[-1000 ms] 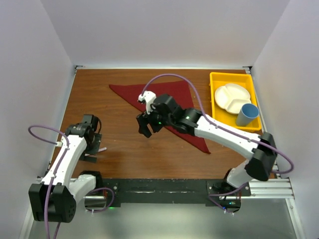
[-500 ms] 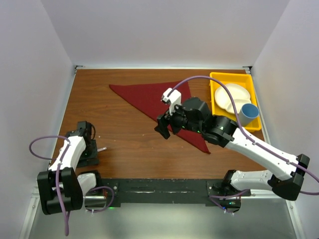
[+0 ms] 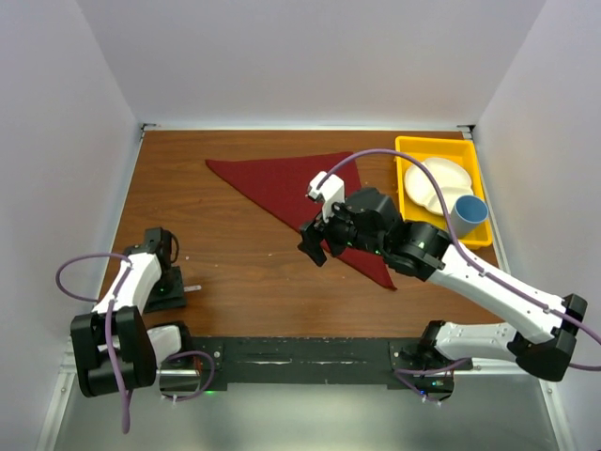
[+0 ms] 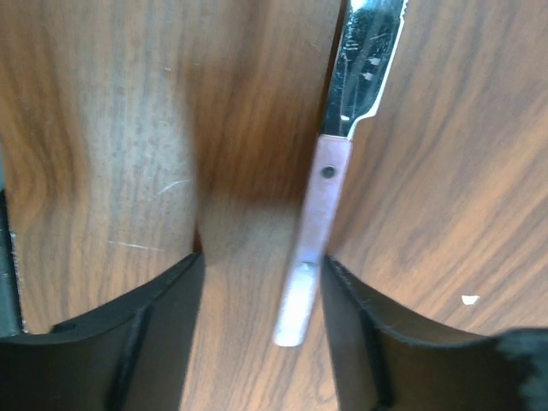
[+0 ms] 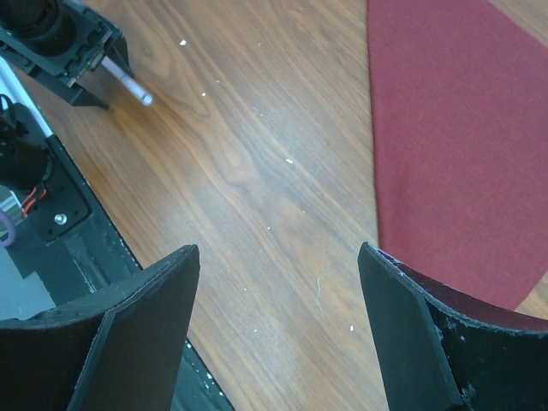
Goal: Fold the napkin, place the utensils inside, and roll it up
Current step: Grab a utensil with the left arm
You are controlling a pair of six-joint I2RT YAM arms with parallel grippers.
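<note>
The napkin [image 3: 282, 183] is a maroon cloth lying folded into a triangle at the table's back middle; its edge also shows in the right wrist view [image 5: 454, 128]. One utensil, a silvery knife [image 4: 330, 184], lies on the wood at the front left. My left gripper [image 4: 261, 265] is open and low over it, with the handle between the jaws, close to the right finger [image 4: 360, 334]. In the top view the left gripper [image 3: 169, 289] covers most of the knife [image 3: 192, 287]. My right gripper [image 3: 315, 248] is open and empty above bare wood beside the napkin's front edge.
A yellow tray [image 3: 413, 150] at the back right holds a white divided plate [image 3: 434, 183] and a blue cup [image 3: 466, 216]. A black rail [image 3: 300, 357] runs along the near edge. White walls close in the table on three sides.
My right gripper has moved right and up, off the napkin's left part to its front edge. My left arm has come down, and its gripper sits over the knife.
</note>
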